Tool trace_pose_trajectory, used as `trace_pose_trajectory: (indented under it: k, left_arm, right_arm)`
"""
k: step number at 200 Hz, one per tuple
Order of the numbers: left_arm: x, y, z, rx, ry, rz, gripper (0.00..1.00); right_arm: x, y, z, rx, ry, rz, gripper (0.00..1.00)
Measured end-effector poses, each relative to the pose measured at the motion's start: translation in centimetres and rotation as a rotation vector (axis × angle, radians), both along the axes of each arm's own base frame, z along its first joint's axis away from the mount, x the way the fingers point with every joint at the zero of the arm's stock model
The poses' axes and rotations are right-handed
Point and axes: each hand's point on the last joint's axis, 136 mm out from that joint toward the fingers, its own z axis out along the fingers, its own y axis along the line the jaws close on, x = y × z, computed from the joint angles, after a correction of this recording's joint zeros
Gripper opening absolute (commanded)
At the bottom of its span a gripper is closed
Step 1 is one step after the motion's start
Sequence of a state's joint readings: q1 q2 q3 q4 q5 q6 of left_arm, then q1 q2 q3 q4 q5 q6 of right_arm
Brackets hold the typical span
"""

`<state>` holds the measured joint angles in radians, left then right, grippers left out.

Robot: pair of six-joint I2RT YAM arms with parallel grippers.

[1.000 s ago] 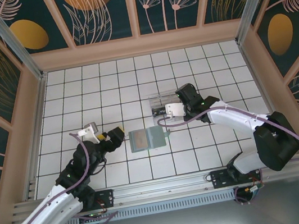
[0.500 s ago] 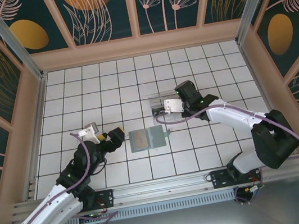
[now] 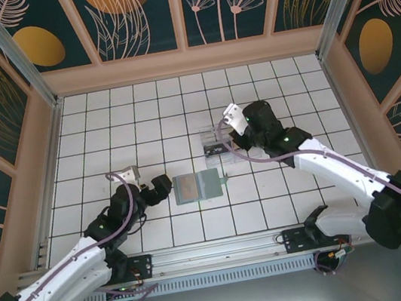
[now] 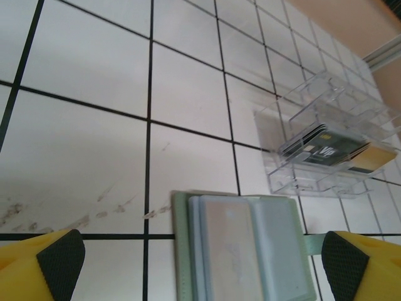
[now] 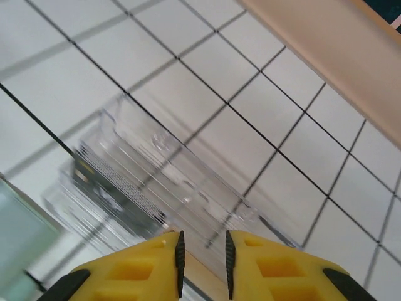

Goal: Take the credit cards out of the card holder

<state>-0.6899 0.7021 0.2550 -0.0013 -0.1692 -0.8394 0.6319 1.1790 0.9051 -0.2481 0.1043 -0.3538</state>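
The grey-green card holder (image 3: 200, 186) lies open on the tiles, one pale credit card (image 4: 235, 251) showing in its sleeve. My left gripper (image 3: 162, 187) hovers just left of it, jaws spread wide; in the left wrist view the card holder (image 4: 276, 244) lies ahead between the two fingertips (image 4: 59, 258), untouched. My right gripper (image 3: 237, 138) hangs above the right end of the clear box (image 3: 218, 141). Its jaws (image 5: 203, 260) stand a narrow gap apart with nothing between them. Several cards (image 4: 329, 152), a dark one on top, lie stacked inside the clear box (image 5: 156, 182).
A green tab (image 3: 226, 181) sticks out of the card holder's right side. Wooden walls (image 3: 186, 61) enclose the tiled table on three sides, and a metal rail (image 3: 216, 251) runs along the near edge.
My right gripper has risen from the clear box, turned at the wrist, and its jaws have parted a little. My left gripper has edged down and nearer the card holder.
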Motion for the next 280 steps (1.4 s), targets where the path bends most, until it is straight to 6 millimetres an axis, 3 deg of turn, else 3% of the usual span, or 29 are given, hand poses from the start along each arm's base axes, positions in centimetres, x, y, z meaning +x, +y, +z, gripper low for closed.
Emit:
trace_pose_trajectory:
  k: [18, 41, 82, 118, 157, 190, 216, 280]
  left_arm:
    - [-0.1, 0.0, -1.0, 0.017, 0.033, 0.001, 0.98]
    - [-0.2, 0.0, -2.1, 0.033, 0.076, 0.006, 0.95]
    - [-0.6, -0.6, -3.6, 0.018, 0.149, -0.002, 0.87]
    - [-0.9, -1.6, -4.9, -0.003, 0.212, -0.037, 0.81]
    - [-1.3, -2.6, -6.7, 0.011, 0.291, -0.076, 0.77]
    - [-0.6, -4.0, -6.0, -0.016, 0.291, -0.106, 0.74]
    - [-0.2, -4.8, -5.7, -0.035, 0.287, -0.125, 0.70]
    - [-0.1, -6.2, -6.4, -0.044, 0.330, -0.169, 0.60]
  right_arm:
    - [-1.1, 0.7, 0.8, 0.173, 0.047, -0.052, 0.25]
    - [-2.6, 1.3, -0.3, 0.316, 0.149, -0.116, 0.22]
    - [-6.1, 3.4, -5.3, 0.417, 0.342, -0.163, 0.21]
    - [-8.8, 5.2, -11.3, 0.373, 0.497, -0.167, 0.15]
    - [-9.1, 5.8, -16.0, 0.307, 0.586, -0.217, 0.10]
    - [-9.1, 5.7, -18.1, 0.268, 0.612, -0.247, 0.09]
    - [-8.9, 5.8, -19.1, 0.249, 0.620, -0.258, 0.08]
    - [-8.1, 6.7, -19.0, 0.291, 0.610, -0.266, 0.08]
